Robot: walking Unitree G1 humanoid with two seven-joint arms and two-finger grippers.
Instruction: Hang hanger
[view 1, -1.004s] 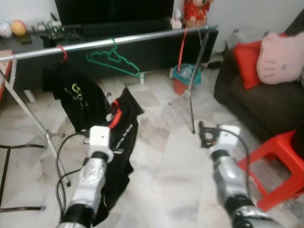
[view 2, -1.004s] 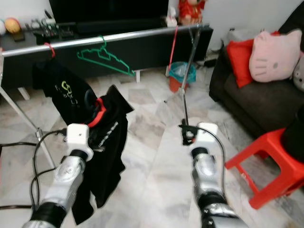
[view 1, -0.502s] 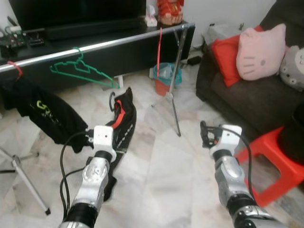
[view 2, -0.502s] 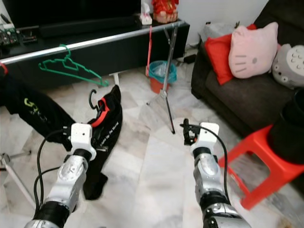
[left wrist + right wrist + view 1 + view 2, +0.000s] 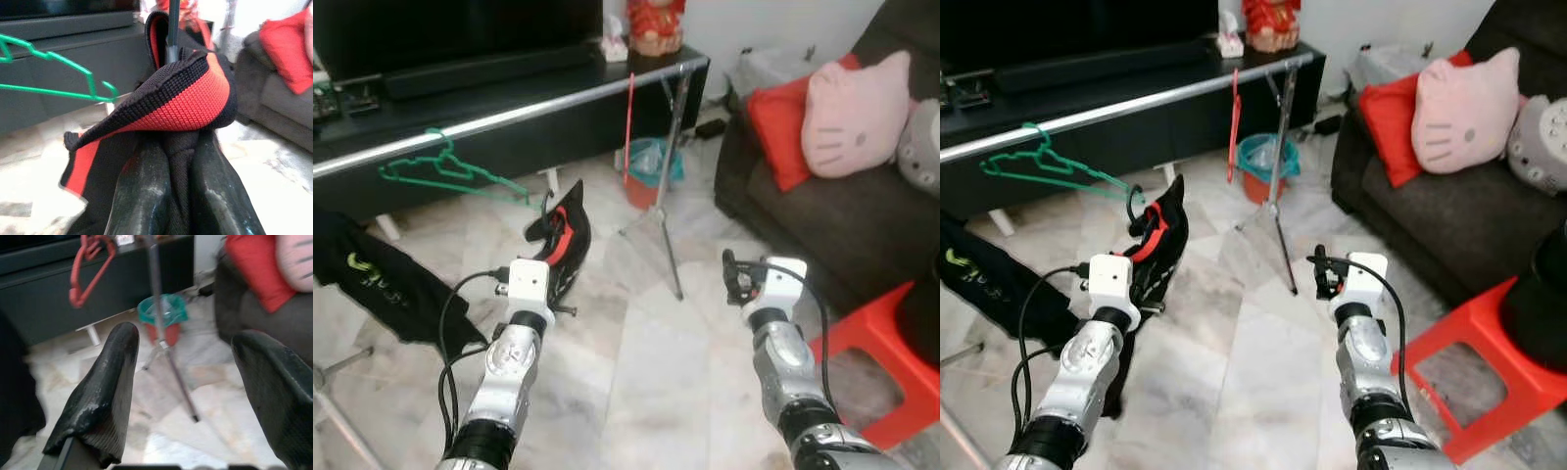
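Left gripper (image 5: 168,196) lower centre of the left wrist view, both black fingers clamped tight on a black garment with red knit collar (image 5: 186,98); the garment sits on a dark hanger whose hook (image 5: 545,204) pokes up above the collar, centre-left of the left eye view. Garment hangs from the gripper above the pale marble floor (image 5: 636,362), in front of and below the long silver clothes rail (image 5: 509,116), not on it.

On the rail: empty green wire hanger (image 5: 440,171) at upper left, thin red hanger (image 5: 628,127) upper centre near the rail's tripod stand (image 5: 671,215). Another black garment with yellow-green print (image 5: 382,284) at left edge.

Right gripper (image 5: 190,396) held up at centre-right of the left eye view, fingers wide apart, empty, facing the stand and a teal-lined red bin (image 5: 164,320).

Dark sofa (image 5: 822,225) at right with red cushion (image 5: 783,117) and pink cat-face cushion (image 5: 852,113); red plastic stool (image 5: 881,382) lower right.
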